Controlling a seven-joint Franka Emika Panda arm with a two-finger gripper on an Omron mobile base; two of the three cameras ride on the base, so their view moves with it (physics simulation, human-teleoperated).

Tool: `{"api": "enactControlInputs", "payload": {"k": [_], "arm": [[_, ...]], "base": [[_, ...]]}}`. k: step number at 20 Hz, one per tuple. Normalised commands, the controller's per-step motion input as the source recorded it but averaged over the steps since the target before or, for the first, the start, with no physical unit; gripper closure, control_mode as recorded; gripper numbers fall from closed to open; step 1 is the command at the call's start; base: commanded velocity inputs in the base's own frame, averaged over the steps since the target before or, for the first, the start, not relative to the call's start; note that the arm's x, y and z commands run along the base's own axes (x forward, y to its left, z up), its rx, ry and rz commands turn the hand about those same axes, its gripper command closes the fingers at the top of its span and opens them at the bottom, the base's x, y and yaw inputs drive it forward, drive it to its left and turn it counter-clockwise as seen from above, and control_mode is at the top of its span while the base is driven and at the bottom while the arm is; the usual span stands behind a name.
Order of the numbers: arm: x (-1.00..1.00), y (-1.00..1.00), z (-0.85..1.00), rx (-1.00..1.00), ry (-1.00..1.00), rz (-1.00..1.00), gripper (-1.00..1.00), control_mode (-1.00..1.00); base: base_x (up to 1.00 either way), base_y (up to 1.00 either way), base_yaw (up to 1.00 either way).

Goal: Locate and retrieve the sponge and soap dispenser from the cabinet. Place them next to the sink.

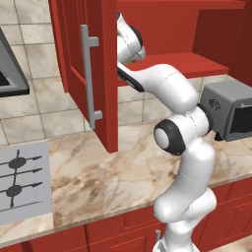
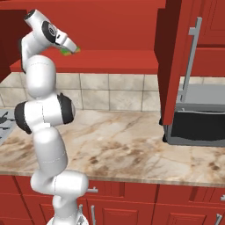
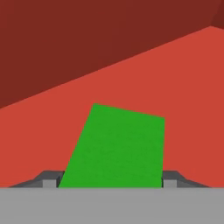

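The green sponge [image 3: 118,146] lies flat over the red shelf [image 3: 188,100] of the cabinet [image 2: 110,61], seen from close up in the hand view. My gripper [image 3: 111,179] is around it, and its two dark fingertips [image 3: 50,179] press against the sponge's left and right sides. From the right base view the arm reaches up into the open cabinet, with the gripper [image 2: 70,49] at the sponge [image 2: 66,52] on the shelf's left part. The cabinet door [image 1: 101,74] stands swung open, its grey bar handle [image 1: 88,74] facing out. The soap dispenser and the sink are out of view.
A grey microwave [image 1: 229,110] stands on the marble counter [image 1: 98,177] to the right, under the cabinet. A stovetop [image 1: 22,182] lies at the counter's left end under a grey hood [image 1: 10,74]. The open door [image 2: 169,57] hangs over the counter beside the arm.
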Motion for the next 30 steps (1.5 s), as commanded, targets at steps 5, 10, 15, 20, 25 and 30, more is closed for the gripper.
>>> {"api": "enactControlInputs", "payload": {"k": [5, 10, 15, 20, 25, 30], "arm": [[-0.42, -0.05, 0.0, 0.0, 0.0, 0.0, 1.0, -1.0], [-0.39, -0.07, 0.0, 0.0, 0.0, 0.0, 1.0, -1.0], [-0.46, -0.09, 0.0, 0.0, -0.03, 0.0, 1.0, -1.0], [-0.53, -0.12, 0.03, 0.0, -0.05, 0.0, 1.0, -1.0], [-0.55, -0.12, 0.01, 0.0, -0.05, 0.01, 1.0, -1.0], [-0.63, -0.17, 0.0, 0.0, -0.04, 0.0, 1.0, -1.0]], "base": [[0.0, 0.0, 0.0], [0.0, 0.0, 0.0], [0.0, 0.0, 0.0], [0.0, 0.0, 0.0], [0.0, 0.0, 0.0], [0.0, 0.0, 0.0]]}}
